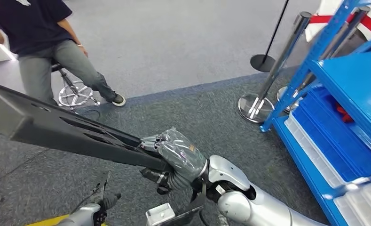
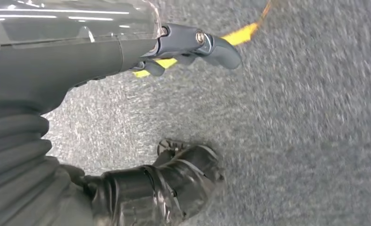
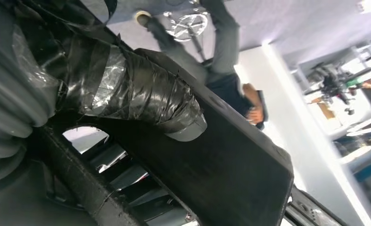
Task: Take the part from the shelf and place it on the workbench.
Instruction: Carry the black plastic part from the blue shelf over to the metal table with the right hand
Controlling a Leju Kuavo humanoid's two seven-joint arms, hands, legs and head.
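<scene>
long black part (image 1: 66, 129) in right hand (image 1: 176, 157), shelf (image 1: 348, 89) alongside

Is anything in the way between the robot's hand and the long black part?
No. The right robot hand already grips the long black part, so nothing sits between them. The workbench can't be seen, so the rest of the way is unknown.

Dark grey carpet (image 1: 207, 127) meets a lighter grey floor (image 1: 174, 42) along a blue strip. A blue metal rack (image 1: 348, 80) stands at right, beside chrome stanchions (image 1: 256, 106) carrying red rope. A seated person (image 1: 37, 33) occupies a chrome-based stool (image 1: 75, 94).
</scene>
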